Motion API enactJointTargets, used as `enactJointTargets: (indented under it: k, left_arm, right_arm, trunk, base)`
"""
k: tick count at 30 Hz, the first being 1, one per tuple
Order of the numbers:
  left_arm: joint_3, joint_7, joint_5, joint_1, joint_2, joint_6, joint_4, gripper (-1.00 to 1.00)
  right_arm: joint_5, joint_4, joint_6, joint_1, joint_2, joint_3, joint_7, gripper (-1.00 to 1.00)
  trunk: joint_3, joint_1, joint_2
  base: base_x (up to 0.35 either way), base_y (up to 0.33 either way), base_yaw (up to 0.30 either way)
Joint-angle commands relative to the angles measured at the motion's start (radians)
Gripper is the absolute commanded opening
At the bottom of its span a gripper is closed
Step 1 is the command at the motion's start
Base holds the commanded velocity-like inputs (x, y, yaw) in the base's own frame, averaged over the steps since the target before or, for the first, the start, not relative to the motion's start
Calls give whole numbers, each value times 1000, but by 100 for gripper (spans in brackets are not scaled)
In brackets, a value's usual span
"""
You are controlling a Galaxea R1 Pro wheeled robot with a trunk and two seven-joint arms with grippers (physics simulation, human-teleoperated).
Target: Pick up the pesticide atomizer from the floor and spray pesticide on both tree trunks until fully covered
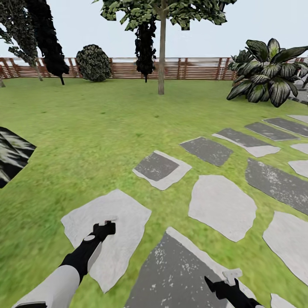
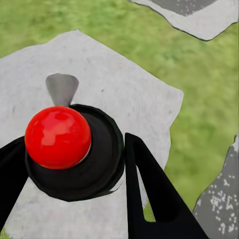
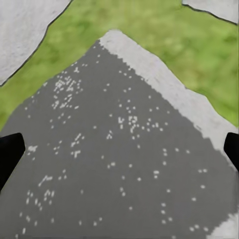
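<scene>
The pesticide atomizer (image 2: 69, 149), a black bottle with a round red top, sits between the two black fingers of my left gripper (image 2: 74, 142), which is shut on it. In the head view my left gripper (image 1: 105, 227) hangs low over a pale grey floor slab (image 1: 128, 214). My right gripper (image 1: 223, 280) is open over a dark speckled slab (image 3: 119, 149), its fingertips (image 3: 10, 152) far apart with nothing between them. Far across the lawn a tall tree trunk (image 1: 161, 64) rises bare under ragged foliage. A thin leaning trunk (image 1: 38, 72) stands at the far left.
A brown slat fence (image 1: 192, 68) closes the garden at the back. A big-leaved plant (image 1: 269, 70) stands at the right, a round bush (image 1: 93, 63) and slim dark trees (image 1: 145, 47) by the fence. Dark leaves (image 1: 10, 154) jut in at left. Stone slabs (image 1: 222, 205) run rightward.
</scene>
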Motion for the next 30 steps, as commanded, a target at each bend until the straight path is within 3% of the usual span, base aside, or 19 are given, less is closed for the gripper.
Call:
enactJointTargets:
  k: [1,30]
  left_arm:
    - [0,1,0,0,0,0,0,-100]
    - [0,1,1,0,-1,0,3,-100]
  right_arm:
    - [0,6,0,0,0,0,0,100]
    - [-2,23,0,0,2,0,0,100]
  trunk:
    - [1,0,0]
    - [1,0,0]
  base:
    - [338,0,0]
    - [338,0,0]
